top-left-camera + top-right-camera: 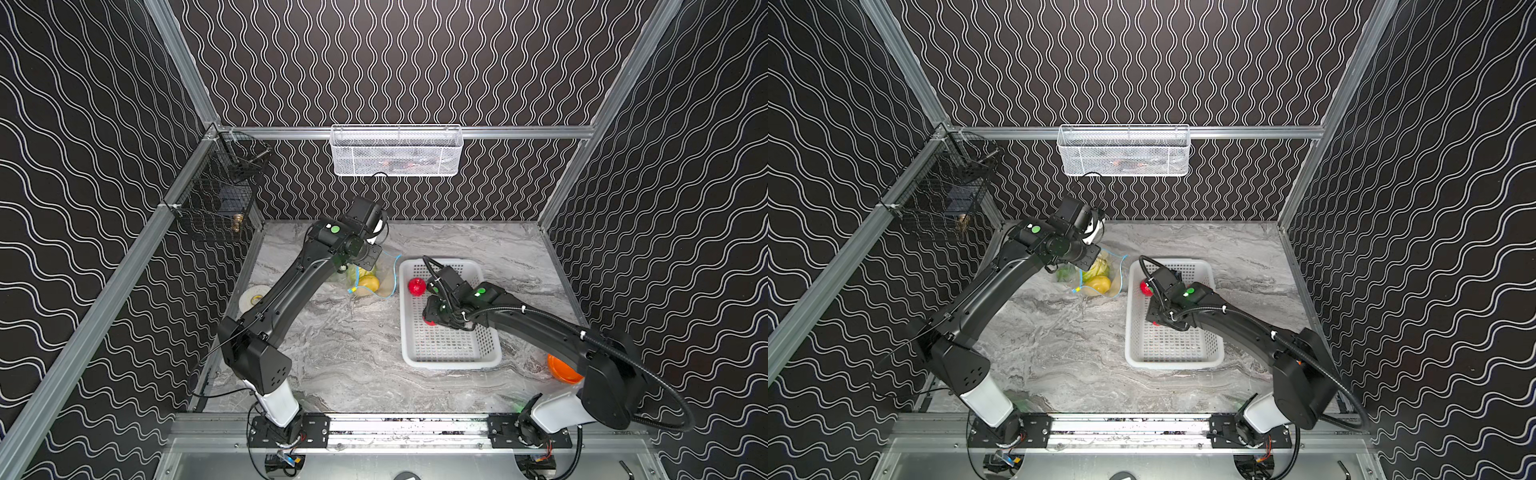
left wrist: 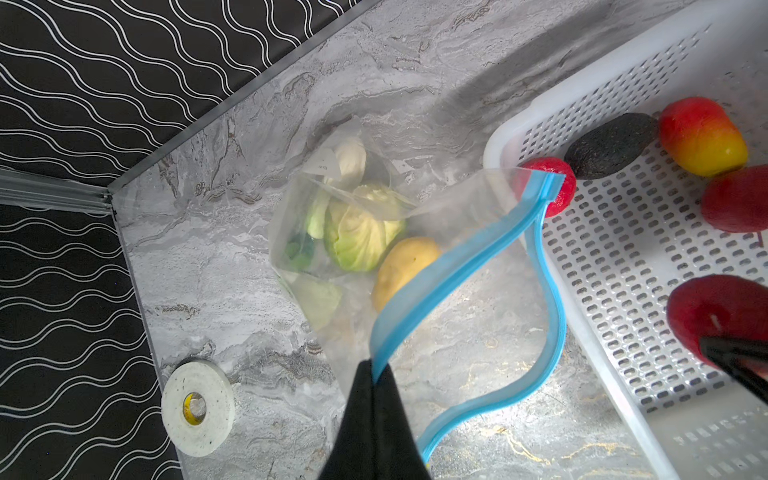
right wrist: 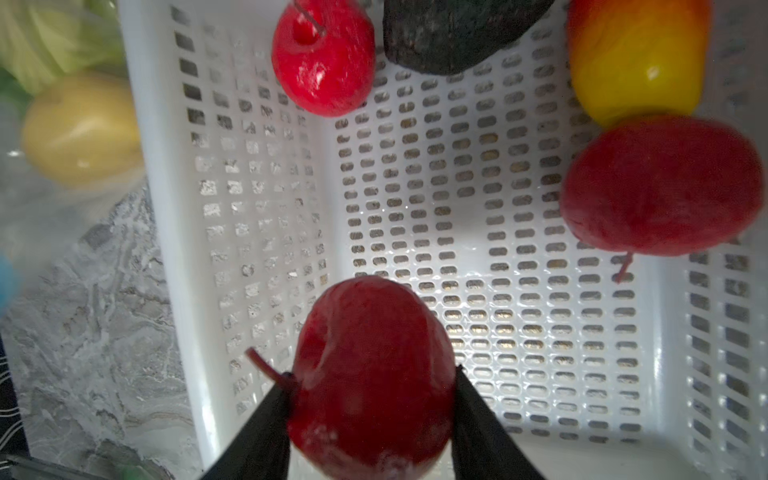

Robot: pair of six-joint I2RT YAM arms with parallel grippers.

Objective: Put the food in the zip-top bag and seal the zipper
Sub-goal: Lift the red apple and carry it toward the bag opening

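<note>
The clear zip-top bag [image 2: 465, 216] lies on the marble table with its mouth open. My left gripper [image 2: 375, 372] is shut on one lip of the light-blue zipper [image 2: 449, 278] and holds it up. Inside the bag are a green cabbage [image 2: 361, 232], a yellow piece [image 2: 403, 266], a white radish [image 2: 351, 160] and a green leaf [image 2: 299, 251]. My right gripper [image 3: 372, 386] is shut on a red fruit [image 3: 370, 365] well above the floor of the white perforated basket [image 1: 449, 345]. Two more red fruits [image 3: 324, 62] [image 3: 660, 187], a dark item [image 3: 453, 33] and a red-yellow fruit [image 3: 636, 62] lie in the basket.
A white tape roll [image 1: 251, 297] lies by the left wall under the left arm. An orange bowl [image 1: 561, 370] sits at the right, behind the right arm. A white mesh basket [image 1: 395, 151] hangs on the back rail, and a black wire basket [image 1: 216, 195] on the left rail.
</note>
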